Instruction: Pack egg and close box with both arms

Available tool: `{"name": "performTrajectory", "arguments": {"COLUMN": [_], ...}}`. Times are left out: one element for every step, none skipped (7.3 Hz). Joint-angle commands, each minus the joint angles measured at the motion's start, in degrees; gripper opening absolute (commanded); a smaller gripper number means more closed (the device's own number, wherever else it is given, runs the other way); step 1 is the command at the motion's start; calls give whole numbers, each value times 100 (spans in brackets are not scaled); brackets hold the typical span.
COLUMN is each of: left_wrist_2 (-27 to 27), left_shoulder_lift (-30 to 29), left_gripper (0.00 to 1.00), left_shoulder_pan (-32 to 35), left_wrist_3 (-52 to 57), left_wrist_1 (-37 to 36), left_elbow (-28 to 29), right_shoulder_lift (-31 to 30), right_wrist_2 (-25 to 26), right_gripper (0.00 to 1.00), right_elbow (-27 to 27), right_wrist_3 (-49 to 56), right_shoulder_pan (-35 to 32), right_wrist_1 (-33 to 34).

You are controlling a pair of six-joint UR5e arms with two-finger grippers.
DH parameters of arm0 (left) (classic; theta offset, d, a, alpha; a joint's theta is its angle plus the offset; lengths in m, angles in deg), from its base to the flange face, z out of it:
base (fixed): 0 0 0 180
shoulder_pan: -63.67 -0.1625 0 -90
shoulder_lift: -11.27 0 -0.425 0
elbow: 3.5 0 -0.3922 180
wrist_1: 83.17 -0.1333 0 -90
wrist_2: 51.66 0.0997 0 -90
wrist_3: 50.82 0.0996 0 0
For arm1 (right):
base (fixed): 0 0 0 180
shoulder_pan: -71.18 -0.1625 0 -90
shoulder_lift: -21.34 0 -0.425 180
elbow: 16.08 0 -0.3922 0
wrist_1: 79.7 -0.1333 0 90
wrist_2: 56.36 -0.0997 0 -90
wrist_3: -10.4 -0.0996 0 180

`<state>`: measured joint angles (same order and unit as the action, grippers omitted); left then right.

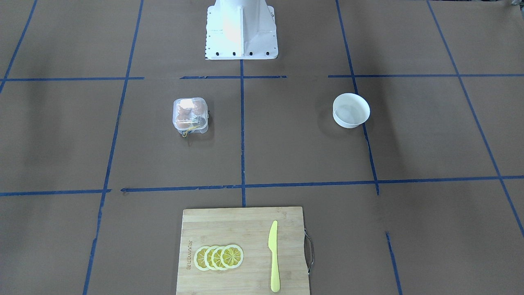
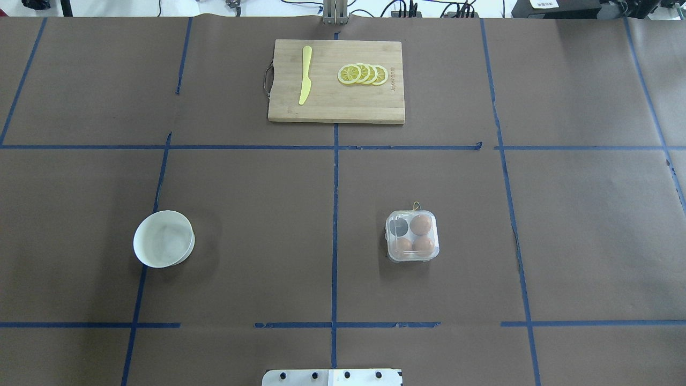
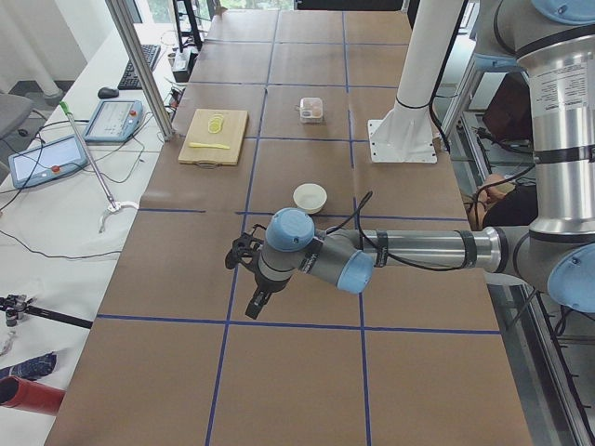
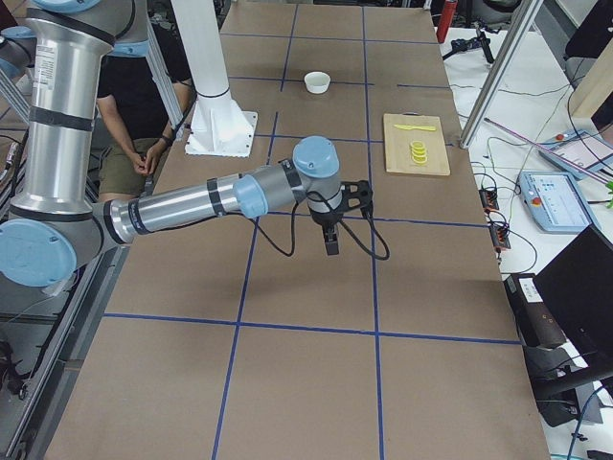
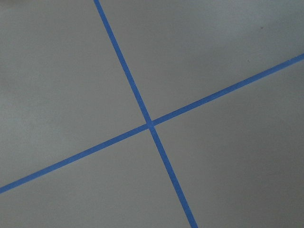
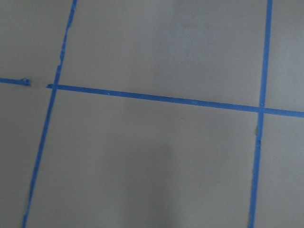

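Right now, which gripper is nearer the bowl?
Left. The left gripper hangs over the table, just outward of the bowl. The right gripper hangs at the opposite end, far across from the bowl.

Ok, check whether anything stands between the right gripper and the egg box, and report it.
Nothing visible does. The right gripper hangs above the table out toward the robot's right end, and the box sits alone in its taped square. The bowl and the cutting board lie well off that line.
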<state>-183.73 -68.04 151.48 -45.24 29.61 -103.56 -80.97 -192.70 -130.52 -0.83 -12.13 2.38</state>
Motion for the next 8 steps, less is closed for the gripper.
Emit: {"name": "performTrajectory", "arguments": {"left_wrist_2": [6,6,6,15,41,24,-2,-3], "left_shoulder_lift": [12,4,-23,-23,-32,3,12,91], "left_gripper": [100,100,100,100,100,100,100,100], "left_shoulder_pan": [8,8,8,-1,-1,8,-10,-19], "left_wrist_3": [-74,-118,-423,-618,-602,-602,-576,-567], "left_wrist_1": [-256,-579,-1070,-1805,-2465,-2594,-2830,-3067], "left_elbow": [-101,-92,-153,-449,-687,-707,-681,-716], "right_shoulder_lift": [-551,-675,-711,-720,-755,-747,-755,-764], "right_wrist_2": [46,11,2,2,2,2,-15,-24], "right_gripper": [100,100,100,100,100,100,100,100], "right_elbow": [264,238,255,255,255,290,317,326], "right_wrist_3": [649,640,631,622,622,614,596,596], "right_shoulder_pan": [-247,-247,-247,-247,-247,-247,-247,-238], "right_wrist_1": [-16,-51,-52,-52,-60,-52,-26,-34]}}
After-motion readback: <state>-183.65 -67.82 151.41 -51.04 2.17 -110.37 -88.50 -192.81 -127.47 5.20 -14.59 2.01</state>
